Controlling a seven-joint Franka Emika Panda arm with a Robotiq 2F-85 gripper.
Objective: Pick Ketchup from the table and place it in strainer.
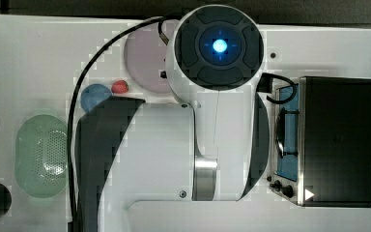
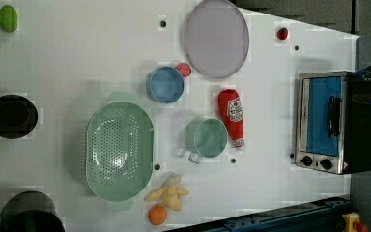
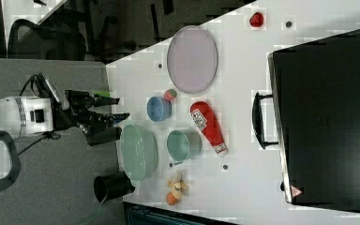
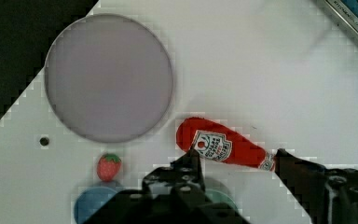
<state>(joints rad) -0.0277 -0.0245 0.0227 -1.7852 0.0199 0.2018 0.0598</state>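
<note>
— One bottle, the ketchup [image 2: 232, 117], lies flat on the worktop [image 2: 77, 58] beside the green cup [image 2: 207, 138].
— Jaws [image 4: 235, 163] spread, empty — above it, I'd say. Next: descend, squeeze its body, carry it to the strainer [image 2: 119, 151].

The white counter [image 2: 77, 58] carries a pale green oval perforated strainer [image 2: 119, 151], red ketchup bottle [image 2: 232, 117], round blue bowl [image 2: 165, 84], lilac plate [image 2: 216, 37] and toaster oven [image 2: 331, 122].
</note>
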